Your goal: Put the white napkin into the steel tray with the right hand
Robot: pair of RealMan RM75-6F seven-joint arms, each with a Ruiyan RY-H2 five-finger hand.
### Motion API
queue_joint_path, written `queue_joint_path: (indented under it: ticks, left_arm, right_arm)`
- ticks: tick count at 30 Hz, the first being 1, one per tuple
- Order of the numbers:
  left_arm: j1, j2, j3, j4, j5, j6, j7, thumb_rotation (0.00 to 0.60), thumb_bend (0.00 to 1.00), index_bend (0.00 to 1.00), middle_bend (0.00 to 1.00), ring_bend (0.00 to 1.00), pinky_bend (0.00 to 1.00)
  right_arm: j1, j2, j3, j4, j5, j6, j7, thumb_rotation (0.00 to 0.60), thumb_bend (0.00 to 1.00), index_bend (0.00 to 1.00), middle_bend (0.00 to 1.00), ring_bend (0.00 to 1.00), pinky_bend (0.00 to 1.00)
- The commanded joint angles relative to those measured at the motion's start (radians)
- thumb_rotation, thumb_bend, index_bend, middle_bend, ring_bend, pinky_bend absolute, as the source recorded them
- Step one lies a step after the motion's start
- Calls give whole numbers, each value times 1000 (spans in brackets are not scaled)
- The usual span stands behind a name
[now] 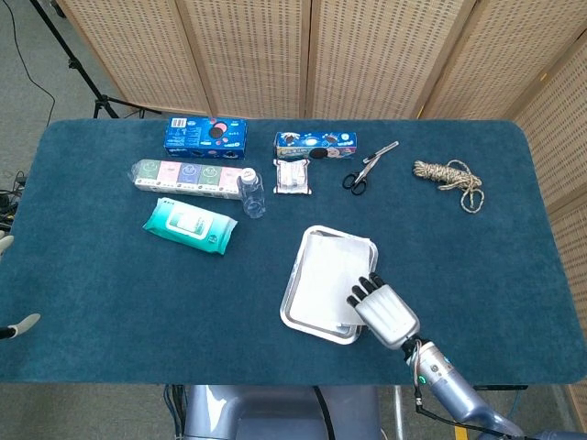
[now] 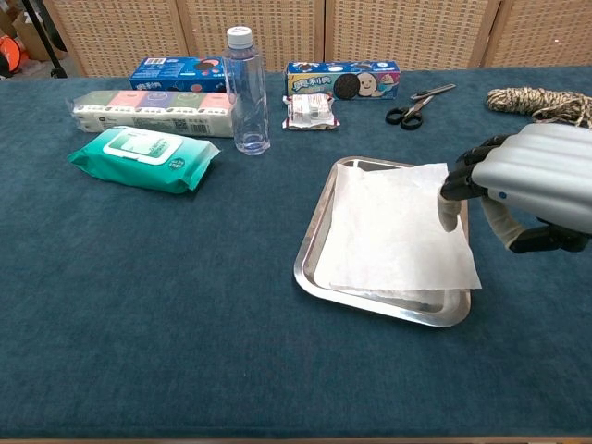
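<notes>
The white napkin [image 1: 326, 275] [image 2: 393, 231] lies flat in the steel tray [image 1: 293, 298] [image 2: 310, 242], and its near right corner hangs over the tray's rim. My right hand [image 1: 381, 307] [image 2: 527, 190] is at the tray's right side. Its fingers [image 2: 450, 208] are bent downward over the napkin's right edge and hold nothing. Whether a fingertip touches the napkin is unclear. Of my left hand [image 1: 18, 324], only two pale fingertips show at the left edge of the head view.
A clear bottle [image 2: 246, 88], a green wipes pack [image 2: 143, 157] and a tissue pack [image 2: 148, 109] stand left of the tray. Behind it are two cookie boxes [image 2: 342, 81], a small packet [image 2: 312, 111], scissors [image 2: 416, 104] and a rope coil [image 2: 536, 102].
</notes>
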Motion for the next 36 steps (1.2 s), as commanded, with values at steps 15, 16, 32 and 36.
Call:
queue_joint_path:
  ticks: [15,16,32,36]
  left_arm:
    - [-1,-1,0,-1,-3,-1,-1,600,0,0,0,0,0]
    - [-1,0,-1,0,-4,-1,-2,600,0,0,0,0,0]
    - [-1,0,1,-2,-2,-1,-3,600,0,0,0,0,0]
    - [-1,2,1,0,-3,-3,-9,600,0,0,0,0,0]
  right_arm:
    - [7,-78,-3,123,37,-28,-97,600,1000,396,364,239,222]
    - [5,-79,-6,124,38,-29,-95,600,1000,396,364,239,222]
    - [-5,-115,-34,146,-9,-22,-114,600,1000,396,364,239,222]
    - [-7,-119,-40,150,0,-30,-129,600,1000,396,364,239,222]
